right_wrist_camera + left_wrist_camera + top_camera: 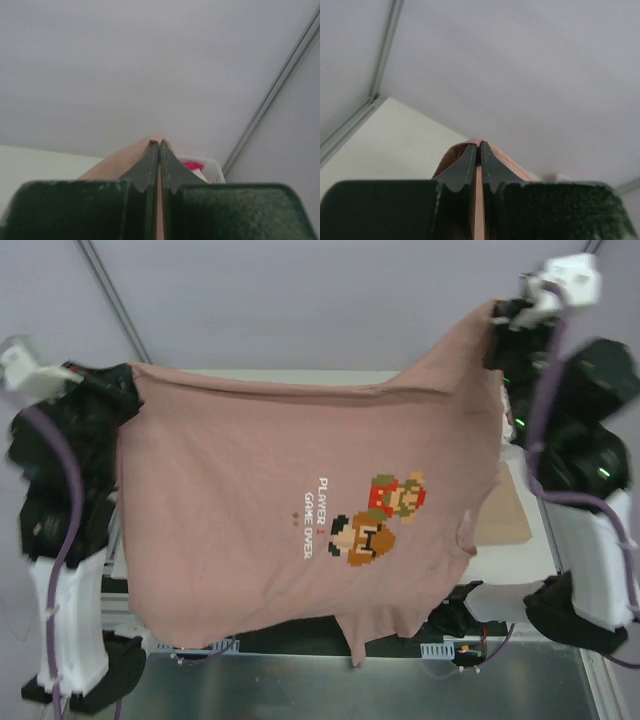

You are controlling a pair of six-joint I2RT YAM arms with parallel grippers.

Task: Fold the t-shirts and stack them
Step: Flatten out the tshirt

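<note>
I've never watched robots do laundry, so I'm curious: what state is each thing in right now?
pink t-shirt: held up and spread wide, print facing the top camera.
left end effector: shut on the pink t-shirt.
right end effector: shut on the pink t-shirt.
tan t-shirt: lying flat on the table, partly hidden.
magenta cloth: lying in the white basket.
</note>
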